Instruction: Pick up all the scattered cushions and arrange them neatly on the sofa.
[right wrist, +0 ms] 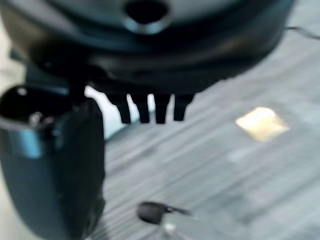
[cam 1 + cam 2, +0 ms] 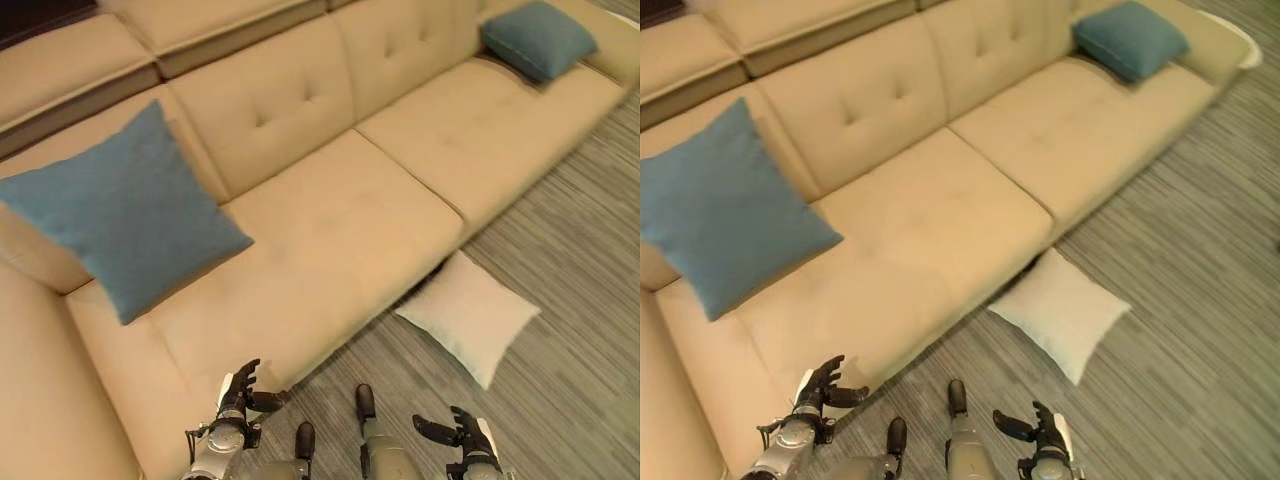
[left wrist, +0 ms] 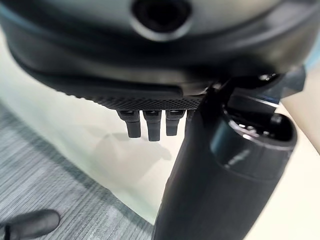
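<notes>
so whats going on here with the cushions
The robot stands facing the beige sofa with both hands open and holding nothing: left hand, right hand. A white cushion lies on the floor against the sofa's front. Two blue cushions are on the sofa already, one large, one far off.

Silver-grey arms, dark left hand [image 2: 238,392] and right hand [image 2: 462,435], ridged black fingers [image 3: 150,126]

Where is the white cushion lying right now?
The white cushion lies on the striped carpet just off the sofa's front edge, ahead of the right hand.
</notes>
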